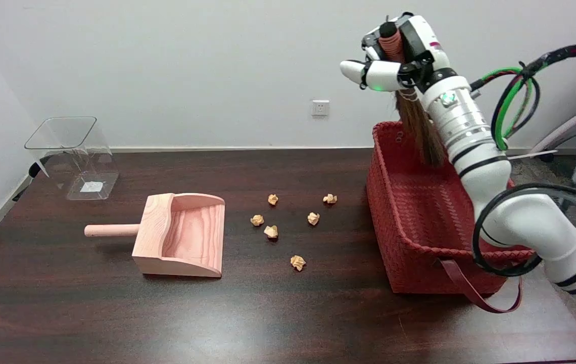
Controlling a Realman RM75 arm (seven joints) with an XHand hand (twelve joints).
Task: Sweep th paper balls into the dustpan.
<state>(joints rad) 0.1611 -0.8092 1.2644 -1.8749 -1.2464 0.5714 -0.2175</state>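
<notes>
Dark, glossy wood grain runs across the table (288, 323), far below the raised right hand (394, 58). Nearest, down to the hand's left, sit six crumpled tan paper balls (297, 262), loosely scattered. Further left lies the pale wooden dustpan (182, 237), a scoop with a round peg handle. Directly under the hand stands a woven red basket (409, 232) with a strap. The hand grasps a small brush (419, 126), its brown bristles hanging into the basket. Far left, a clear plastic bin (73, 156) stands.
</notes>
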